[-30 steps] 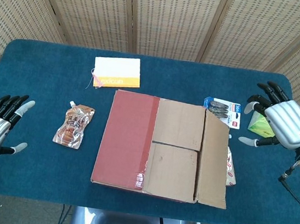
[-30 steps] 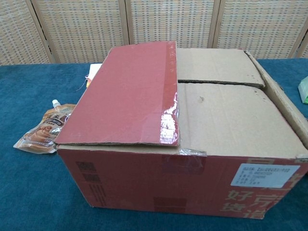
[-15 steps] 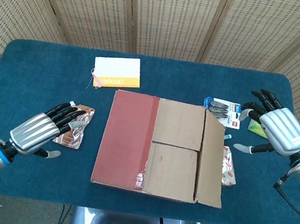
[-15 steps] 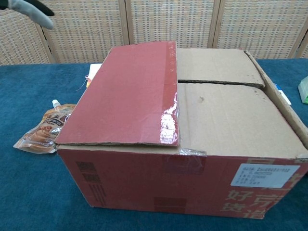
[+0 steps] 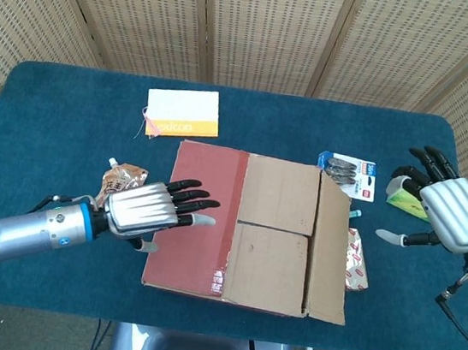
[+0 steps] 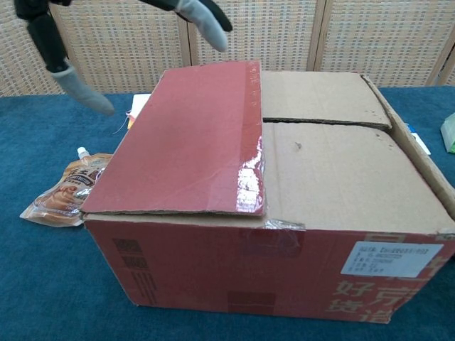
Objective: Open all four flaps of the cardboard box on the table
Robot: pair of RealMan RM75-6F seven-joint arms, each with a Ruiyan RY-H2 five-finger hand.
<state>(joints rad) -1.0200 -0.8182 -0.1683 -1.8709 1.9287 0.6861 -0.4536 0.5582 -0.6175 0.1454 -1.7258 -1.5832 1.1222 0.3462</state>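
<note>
Reaching in over the cardboard box (image 5: pixel 253 229), the left hand (image 5: pixel 147 209) has come a long way in a very short time. A moment ago it was out at the edge of the surface (image 5: pixel 61 109), then it was by the snack pouch (image 5: pixel 119 181), and now its fingers (image 5: pixel 192 200) hang over the red flap (image 5: pixel 198 218). The fingers are spread apart and straight, and they hold nothing. In the chest view two of the fingers (image 6: pixel 202 18) show up high, well above the red flap, so I think they are not touching it yet.

The box sits in the middle of the blue surface, right under and ahead of the left fingers. The red flap is a little lifted at its near edge but lies almost flat. Past the fingertips lie two brown flaps (image 5: pixel 274 232), shut, and beyond them a long brown flap (image 5: pixel 332 253) on the far side of the box.

The right hand (image 5: pixel 449 212) has only shifted a little. It stays far off to the side, next to a green packet (image 5: pixel 405 196), with its fingers apart and nothing in them.

So only the long brown flap is open so far. The left hand looks ready to start on the red flap first. I think it needs to get its fingers under the flap's free edge and swing it outward
</note>
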